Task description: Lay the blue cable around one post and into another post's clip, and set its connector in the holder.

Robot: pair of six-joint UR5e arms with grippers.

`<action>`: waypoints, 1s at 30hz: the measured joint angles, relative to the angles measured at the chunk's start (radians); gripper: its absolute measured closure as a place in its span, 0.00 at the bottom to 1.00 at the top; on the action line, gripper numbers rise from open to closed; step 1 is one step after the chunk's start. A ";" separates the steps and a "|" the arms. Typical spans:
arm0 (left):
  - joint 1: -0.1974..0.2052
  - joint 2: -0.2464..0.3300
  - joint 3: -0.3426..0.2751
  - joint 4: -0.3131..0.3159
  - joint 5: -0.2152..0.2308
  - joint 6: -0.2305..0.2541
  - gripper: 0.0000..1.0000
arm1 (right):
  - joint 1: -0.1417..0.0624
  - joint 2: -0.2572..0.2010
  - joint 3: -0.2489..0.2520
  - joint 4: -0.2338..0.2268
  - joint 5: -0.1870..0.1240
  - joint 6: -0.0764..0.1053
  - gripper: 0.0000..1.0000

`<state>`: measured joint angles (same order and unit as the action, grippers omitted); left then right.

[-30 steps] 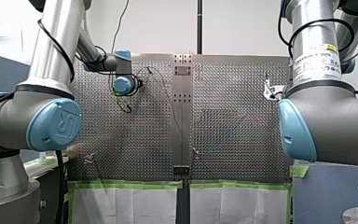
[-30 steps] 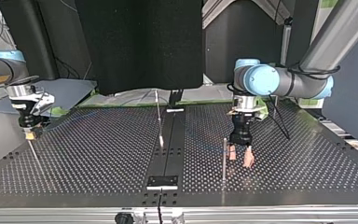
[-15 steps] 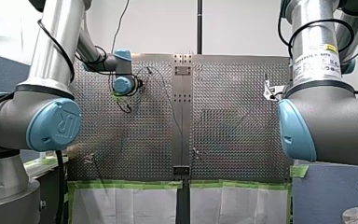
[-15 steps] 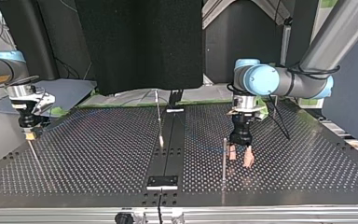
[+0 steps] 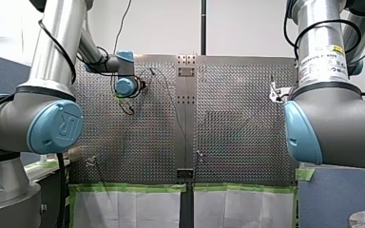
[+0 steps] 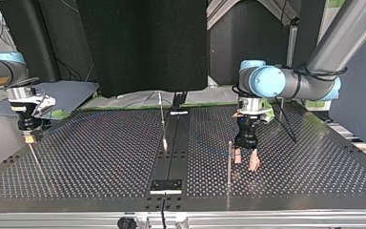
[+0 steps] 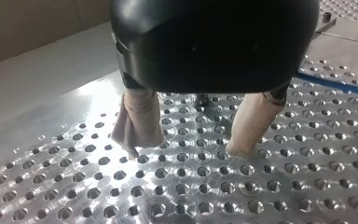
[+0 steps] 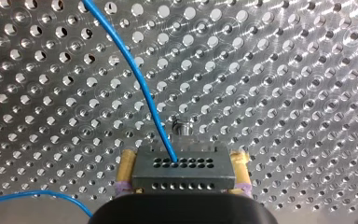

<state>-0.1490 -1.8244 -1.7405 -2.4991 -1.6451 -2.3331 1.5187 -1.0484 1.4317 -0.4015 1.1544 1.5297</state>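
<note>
My right gripper (image 8: pixel 182 163) is shut on a grey connector block (image 8: pixel 182 173), its yellow pads on the block's two ends. The blue cable (image 8: pixel 135 79) leaves the block and curves away over the perforated plate. In the top view this gripper (image 6: pixel 29 137) hangs at the left edge, above a thin post (image 6: pixel 35 157). My left gripper (image 6: pixel 246 162) stands open just above the plate, beside an upright post (image 6: pixel 228 162). Nothing lies between its beige pads (image 7: pixel 140 121). A stretch of blue cable (image 7: pixel 335 84) runs on the plate past them.
Another slim post (image 6: pixel 162 121) stands by the dark centre strip (image 6: pixel 171 152). A small plate-like fixture (image 6: pixel 167 185) sits at the strip's near end in the top view. A black panel (image 6: pixel 143 43) rises behind the table.
</note>
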 joint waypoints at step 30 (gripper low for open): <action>0.001 0.000 0.000 0.000 0.003 0.000 0.00 | 0.001 0.001 0.000 0.023 0.004 -0.027 0.00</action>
<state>-0.1484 -1.8244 -1.7407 -2.4991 -1.6417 -2.3332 1.5199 -1.0476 1.4320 -0.3782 1.1580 1.5028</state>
